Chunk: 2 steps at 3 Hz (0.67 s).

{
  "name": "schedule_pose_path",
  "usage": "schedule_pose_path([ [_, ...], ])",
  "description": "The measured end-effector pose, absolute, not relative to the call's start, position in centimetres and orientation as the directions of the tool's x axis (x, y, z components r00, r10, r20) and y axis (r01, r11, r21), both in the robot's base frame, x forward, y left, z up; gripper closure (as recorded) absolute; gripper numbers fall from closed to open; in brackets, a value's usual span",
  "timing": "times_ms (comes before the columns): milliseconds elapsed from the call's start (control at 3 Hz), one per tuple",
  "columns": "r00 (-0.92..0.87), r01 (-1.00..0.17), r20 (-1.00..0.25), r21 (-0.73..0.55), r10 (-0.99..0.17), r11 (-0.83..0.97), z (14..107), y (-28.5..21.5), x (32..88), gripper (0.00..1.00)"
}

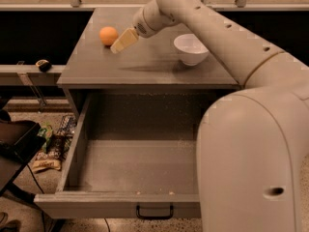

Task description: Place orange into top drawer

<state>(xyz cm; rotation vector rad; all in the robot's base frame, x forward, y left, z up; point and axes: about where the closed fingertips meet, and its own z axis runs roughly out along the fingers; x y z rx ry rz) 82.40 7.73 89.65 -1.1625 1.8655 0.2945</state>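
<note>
Right now my end effector (117,47) hangs over the desk (145,65), just right of the orange (108,36) and a little nearer the front edge. Its tip slants down toward the fruit but stays apart from it. Whether it is wide or narrow I cannot tell.

The orange rests on the desk close to the left edge, toward the back. Bare grey surface runs from the orange forward to the front lip. Well to the right of the orange, past my end effector, stands the white bowl (191,53), near the right edge.

Below and in front of the orange, the top drawer (140,166) is pulled far out. Its speckled floor shows between tall side walls, and its black handle (154,211) is on the front panel. My arm (217,33) reaches in from the right of the orange, above the bowl, and its bulk hides the drawer's right front corner.
</note>
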Motion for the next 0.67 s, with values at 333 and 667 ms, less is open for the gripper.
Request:
schedule_pose_path([
  [333, -0.176, -0.802, -0.795, -0.226, -0.581, 0.553, 89.1, 9.8, 83.6, 0.00],
  [667, -0.167, -0.795, -0.819, -0.217, -0.549, 0.566, 89.2, 11.7, 85.0, 0.00],
])
